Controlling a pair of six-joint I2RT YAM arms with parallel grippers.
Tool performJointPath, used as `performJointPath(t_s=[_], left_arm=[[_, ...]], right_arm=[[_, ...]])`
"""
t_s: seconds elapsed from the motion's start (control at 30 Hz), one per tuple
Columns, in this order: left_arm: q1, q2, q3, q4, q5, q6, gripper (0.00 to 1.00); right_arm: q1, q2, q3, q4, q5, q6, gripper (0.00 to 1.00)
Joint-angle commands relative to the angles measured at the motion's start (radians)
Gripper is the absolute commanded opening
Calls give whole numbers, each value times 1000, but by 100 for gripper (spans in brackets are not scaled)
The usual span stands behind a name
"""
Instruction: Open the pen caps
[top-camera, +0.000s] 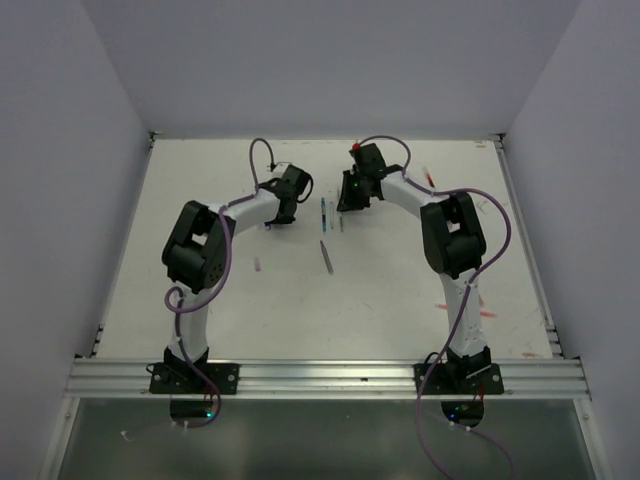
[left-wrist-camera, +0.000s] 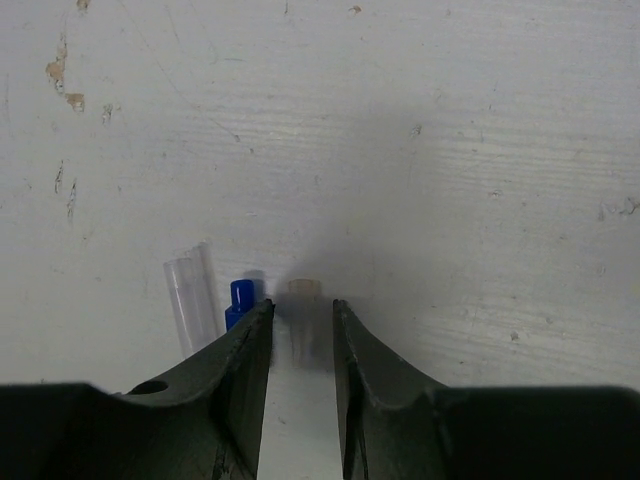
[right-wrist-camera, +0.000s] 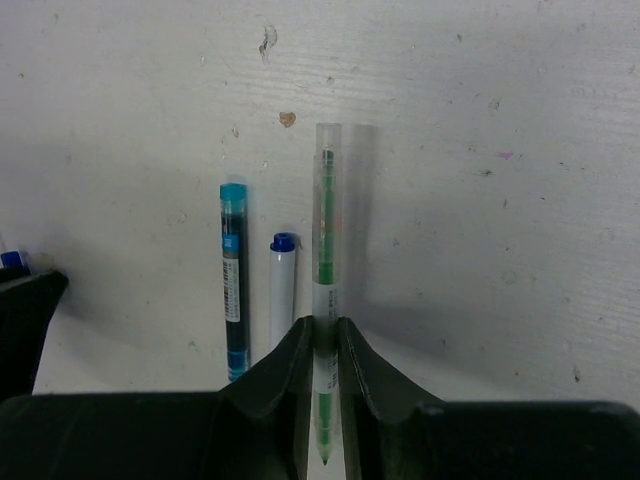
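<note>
In the right wrist view my right gripper (right-wrist-camera: 321, 335) is shut on a green pen (right-wrist-camera: 328, 215) with a clear barrel; its green tip points back between the jaws. A teal pen (right-wrist-camera: 233, 280) and a white pen with a blue end (right-wrist-camera: 283, 290) lie on the table just left of it. In the left wrist view my left gripper (left-wrist-camera: 303, 312) is slightly open, with a pale short cap (left-wrist-camera: 303, 295) between the jaws, apparently untouched. A blue cap (left-wrist-camera: 240, 298) and a clear tube (left-wrist-camera: 192, 300) lie to its left. From above, both grippers (top-camera: 297, 193) (top-camera: 350, 195) flank the pens (top-camera: 324, 212).
A purple-grey pen (top-camera: 327, 256) lies nearer the bases and a small pink piece (top-camera: 257, 264) lies left of it. Red pens or marks lie on the right side (top-camera: 487, 313) and behind the right arm (top-camera: 430, 178). White walls enclose the table.
</note>
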Motion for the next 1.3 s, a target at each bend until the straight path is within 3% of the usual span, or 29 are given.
performJointPath(t_s=[0.0,0.33,0.6,0.83,1.27], left_arm=[[9,-59,-31,3,-7,-7,34],[-7,-236,-106,82,148,-7,41],[-92,-360,-143,155,249,40,52],[-127,-417,-187,219,363,56,55],[-132,-471,-262,242,429,50,57]], right_arm=[[-1,-21,23,13,-21,-3,19],[-66,-152,-12,27,94,-31,48],[-185,-123,90,-131,373,-132,61],[-253,-51,195,-199,524,-191,64],[-339,12,178,-191,521,-215,61]])
